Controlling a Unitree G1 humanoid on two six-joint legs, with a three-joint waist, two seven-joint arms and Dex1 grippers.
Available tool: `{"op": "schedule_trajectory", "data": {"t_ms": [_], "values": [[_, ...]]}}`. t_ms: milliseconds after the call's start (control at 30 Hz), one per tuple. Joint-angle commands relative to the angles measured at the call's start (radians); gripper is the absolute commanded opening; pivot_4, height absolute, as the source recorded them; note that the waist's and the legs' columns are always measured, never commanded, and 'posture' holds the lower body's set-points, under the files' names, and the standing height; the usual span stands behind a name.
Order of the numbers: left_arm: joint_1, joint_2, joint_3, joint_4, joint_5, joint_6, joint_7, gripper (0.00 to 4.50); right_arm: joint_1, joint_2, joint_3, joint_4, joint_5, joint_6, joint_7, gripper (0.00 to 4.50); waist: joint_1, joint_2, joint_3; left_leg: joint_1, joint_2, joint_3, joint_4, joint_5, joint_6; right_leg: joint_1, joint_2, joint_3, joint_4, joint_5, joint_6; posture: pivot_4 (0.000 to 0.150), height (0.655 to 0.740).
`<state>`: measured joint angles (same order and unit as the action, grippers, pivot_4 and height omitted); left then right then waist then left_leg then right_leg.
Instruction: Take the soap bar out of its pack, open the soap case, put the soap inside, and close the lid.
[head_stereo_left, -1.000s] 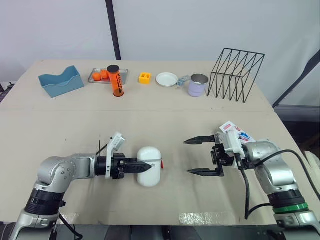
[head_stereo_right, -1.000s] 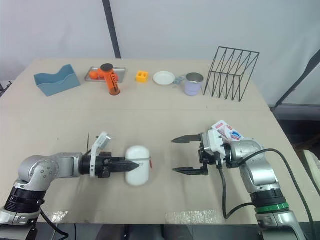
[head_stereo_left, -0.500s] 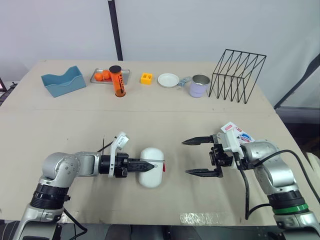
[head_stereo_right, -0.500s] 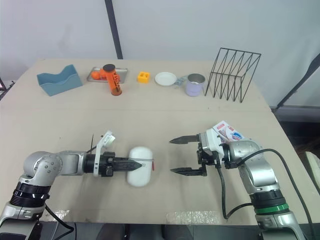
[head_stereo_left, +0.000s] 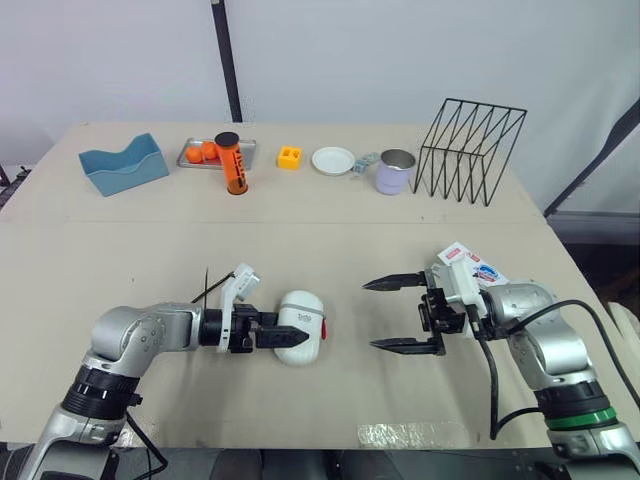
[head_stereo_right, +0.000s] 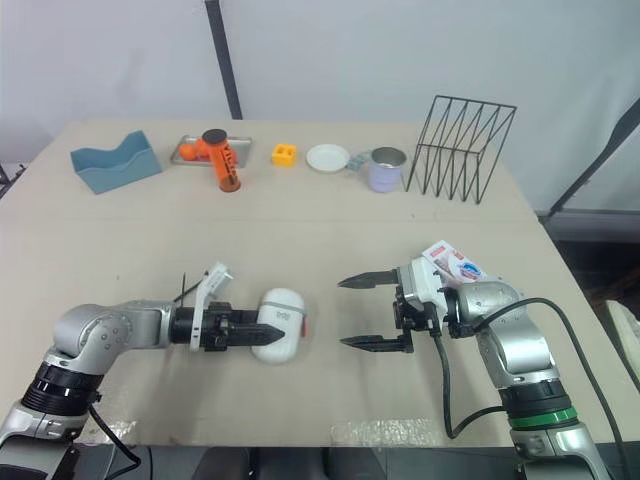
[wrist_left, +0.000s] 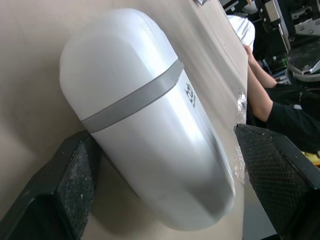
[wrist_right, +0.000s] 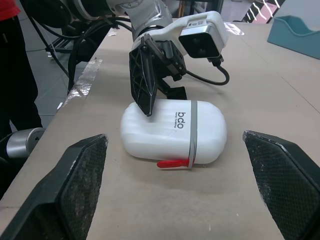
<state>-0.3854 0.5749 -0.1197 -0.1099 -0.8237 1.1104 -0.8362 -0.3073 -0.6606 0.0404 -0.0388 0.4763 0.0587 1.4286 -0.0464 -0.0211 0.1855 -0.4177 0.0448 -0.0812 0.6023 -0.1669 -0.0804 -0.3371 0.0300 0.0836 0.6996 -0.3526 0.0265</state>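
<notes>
The white capsule-shaped soap case (head_stereo_left: 306, 314), with a grey band and a red latch, lies at the table's near middle. My left gripper (head_stereo_left: 297, 337) reaches in from the left and is open over it. In the left wrist view the case (wrist_left: 145, 115) spans the gap between both fingers (wrist_left: 75, 190). To the right of the case, my right gripper (head_stereo_left: 390, 314) hovers open with nothing in it and points at the case (wrist_right: 175, 130). The soap pack (head_stereo_left: 476, 268), a white box with red and blue print, sits just behind my right wrist.
Along the far edge stand a blue tray (head_stereo_left: 122, 165), a metal tray with oranges (head_stereo_left: 200, 152), an orange bottle (head_stereo_left: 234, 168), a yellow block (head_stereo_left: 289, 156), a white plate (head_stereo_left: 333, 160), a lilac mug (head_stereo_left: 394, 173) and a black wire rack (head_stereo_left: 472, 148). A person's arm (wrist_left: 272, 107) shows beyond the table.
The soap case still lies on the table, my left gripper has opened wider over it, and its printed label faces up. My right gripper has stayed in place, open.
</notes>
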Motion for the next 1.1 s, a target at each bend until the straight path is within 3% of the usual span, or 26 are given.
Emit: {"op": "schedule_trajectory", "data": {"t_ms": [33, 300, 467, 567, 900, 1100], "values": [[0.011, 0.085, 0.004, 0.009, 0.076, -0.044, -0.029, 4.42, -0.01, -0.005, -0.009, -0.013, 0.011, 0.002, 0.0, 4.5, -0.002, 0.0, 0.0, 0.0, 0.0, 0.0, 0.0, 0.0, 0.0, 0.0, 0.0, 0.0, 0.0, 0.0, 0.0, 0.15, 0.74], [0.031, 0.204, 0.044, 0.014, 0.194, -0.305, -0.164, 4.42, 0.01, 0.002, -0.027, 0.02, -0.011, -0.018, -0.037, 4.5, 0.001, 0.001, 0.001, -0.001, 0.001, 0.001, -0.001, 0.0, 0.0, -0.002, 0.0, 0.0, 0.0, 0.0, 0.0, 0.15, 0.74], [0.127, 0.165, 0.096, 0.019, 0.381, -0.649, -0.075, 4.42, 0.057, 0.021, -0.062, 0.038, -0.037, -0.033, -0.146, 4.5, 0.003, 0.001, 0.001, -0.006, 0.0, 0.001, -0.001, 0.0, 0.0, -0.005, -0.002, 0.0, -0.001, 0.0, -0.001, 0.15, 0.74], [0.185, 0.122, 0.135, 0.012, 0.423, -0.744, -0.014, 4.42, 0.091, 0.039, -0.088, 0.02, -0.037, -0.029, -0.22, 4.5, 0.004, 0.001, 0.001, -0.006, -0.001, 0.002, -0.001, 0.0, 0.001, -0.006, -0.003, 0.001, -0.001, 0.003, -0.005, 0.15, 0.74], [0.332, -0.01, 0.219, -0.066, 0.448, -0.828, 0.143, 4.42, 0.281, 0.146, -0.128, -0.043, -0.047, -0.079, -0.42, 4.5, 0.004, 0.0, 0.001, -0.006, 0.0, 0.001, -0.001, 0.0, 0.001, -0.006, -0.002, 0.001, 0.0, 0.0, -0.001, 0.15, 0.74], [0.359, -0.066, 0.234, -0.078, 0.477, -0.811, 0.241, 4.42, 0.313, 0.186, -0.118, -0.006, -0.095, -0.16, -0.473, 4.5, 0.003, 0.0, 0.001, -0.006, 0.0, 0.002, -0.001, 0.0, 0.0, -0.006, -0.002, 0.001, 0.0, 0.0, -0.001, 0.15, 0.74]]}}
